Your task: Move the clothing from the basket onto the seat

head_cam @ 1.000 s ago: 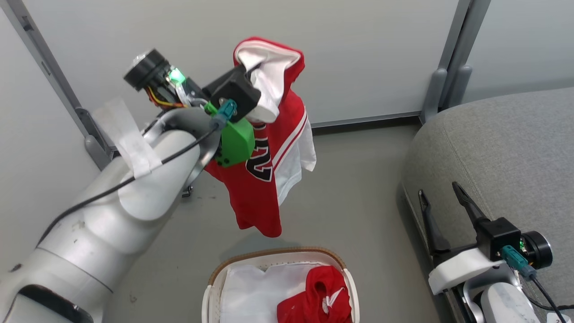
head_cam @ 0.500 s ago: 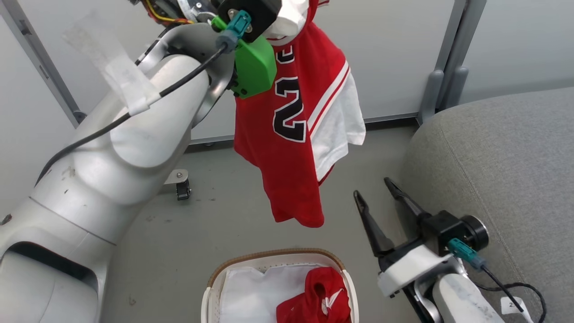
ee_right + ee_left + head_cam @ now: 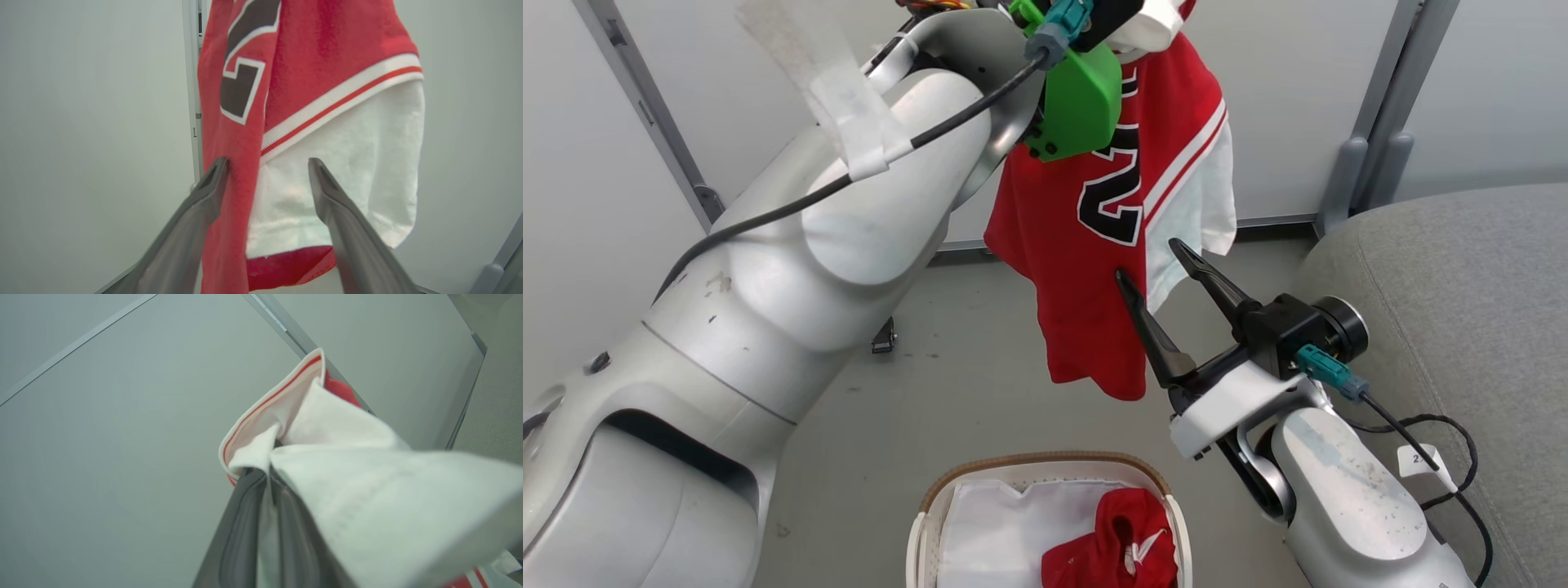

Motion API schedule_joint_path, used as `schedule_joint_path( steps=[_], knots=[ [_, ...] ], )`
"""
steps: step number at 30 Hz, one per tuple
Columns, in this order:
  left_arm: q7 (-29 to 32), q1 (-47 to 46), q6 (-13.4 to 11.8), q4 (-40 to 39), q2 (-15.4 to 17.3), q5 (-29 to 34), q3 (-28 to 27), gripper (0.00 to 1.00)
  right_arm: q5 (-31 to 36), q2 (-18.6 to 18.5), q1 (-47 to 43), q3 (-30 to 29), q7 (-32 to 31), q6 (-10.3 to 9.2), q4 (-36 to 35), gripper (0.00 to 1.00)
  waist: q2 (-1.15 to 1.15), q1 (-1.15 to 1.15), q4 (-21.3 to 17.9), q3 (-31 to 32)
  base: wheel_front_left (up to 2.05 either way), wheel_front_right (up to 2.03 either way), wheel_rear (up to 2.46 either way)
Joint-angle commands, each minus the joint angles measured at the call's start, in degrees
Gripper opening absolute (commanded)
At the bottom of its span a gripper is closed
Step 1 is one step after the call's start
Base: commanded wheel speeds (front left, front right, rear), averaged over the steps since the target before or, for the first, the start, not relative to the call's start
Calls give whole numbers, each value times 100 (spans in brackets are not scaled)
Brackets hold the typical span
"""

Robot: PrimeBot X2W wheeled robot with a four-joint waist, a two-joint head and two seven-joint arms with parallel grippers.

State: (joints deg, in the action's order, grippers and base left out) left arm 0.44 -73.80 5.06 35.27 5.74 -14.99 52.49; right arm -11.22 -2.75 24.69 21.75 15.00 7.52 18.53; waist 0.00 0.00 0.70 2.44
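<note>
My left gripper (image 3: 263, 473) pinches the jersey (image 3: 1094, 269) by a white fold at 12 o'clock. Its hem hangs free above the basket (image 3: 980, 474), where a second red garment (image 3: 1111, 549) lies at 6 o'clock. My right gripper (image 3: 1147, 260), fingers spread, straddles the jersey's side edge. The seat (image 3: 1462, 269) has its rounded edge at 3 o'clock.

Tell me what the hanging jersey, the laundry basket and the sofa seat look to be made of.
The jersey: soft matt knit cloth, probably synthetic; it drapes in folds, with a fuzzy red face and white inside. The basket: looks like smooth white plastic with holes, its brown rim woven-looking. The seat: grey woven upholstery, matt, with a stitched seam.
</note>
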Motion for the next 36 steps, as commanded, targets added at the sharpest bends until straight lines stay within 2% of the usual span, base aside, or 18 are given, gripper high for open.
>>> schedule_joint_path(
  steps=[1, 13, 14, 15, 16, 21, 32, 33, 35, 36],
  knots=[
    [-12, -127, 15, 7, -53, -71, 15, 0, 4, -25, 77, -5, 28, -6, 90, 100, 0, 0, 61, 8, 0, 0, 0],
    [20, 6, 23, -226, -246, -448, 124, 0, -263, -26, 323, 149, 28, -6, 570, 100, 0, 0, 220, 52, 0, 0, 0],
    [33, 29, 7, -267, -249, -470, 140, 0, -267, -26, 355, 166, 28, -6, 611, 49, 0, 0, 229, 57, 0, 0, 0],
    [42, 44, -5, -295, -252, -488, 156, 0, -260, -25, 381, 185, 28, -6, 655, 43, 0, 0, 235, 60, 0, 0, 0],
    [49, 63, -15, -329, -258, -520, 168, 0, -242, -24, 415, 203, 28, -6, 695, 0, 0, 0, 243, 64, 0, 0, 0],
    [70, 225, -93, -399, -247, -645, 187, 0, -188, -26, 502, 143, 28, -6, 768, 0, 0, 0, 255, 69, 0, 0, 0],
    [-288, 1381, -323, -131, 197, -1154, -31, 0, -75, -24, 288, -149, 28, -6, 631, 0, 0, 0, 151, 49, 0, 0, 0],
    [-359, 1522, -346, -108, 234, -1196, -53, 10, -57, -24, 275, -209, 28, -7, 626, 0, 0, 0, 144, 44, 0, 0, 0],
    [-510, 1828, -394, -86, 278, -1292, -92, 42, -8, -24, 261, -321, 28, -7, 622, 0, 0, 0, 138, 38, 0, 0, 0],
    [-603, 1975, -434, -82, 293, -1356, -137, 72, 13, -25, 251, -381, 28, -6, 623, 0, 0, 0, 136, 37, 0, 0, 0]
  ],
)
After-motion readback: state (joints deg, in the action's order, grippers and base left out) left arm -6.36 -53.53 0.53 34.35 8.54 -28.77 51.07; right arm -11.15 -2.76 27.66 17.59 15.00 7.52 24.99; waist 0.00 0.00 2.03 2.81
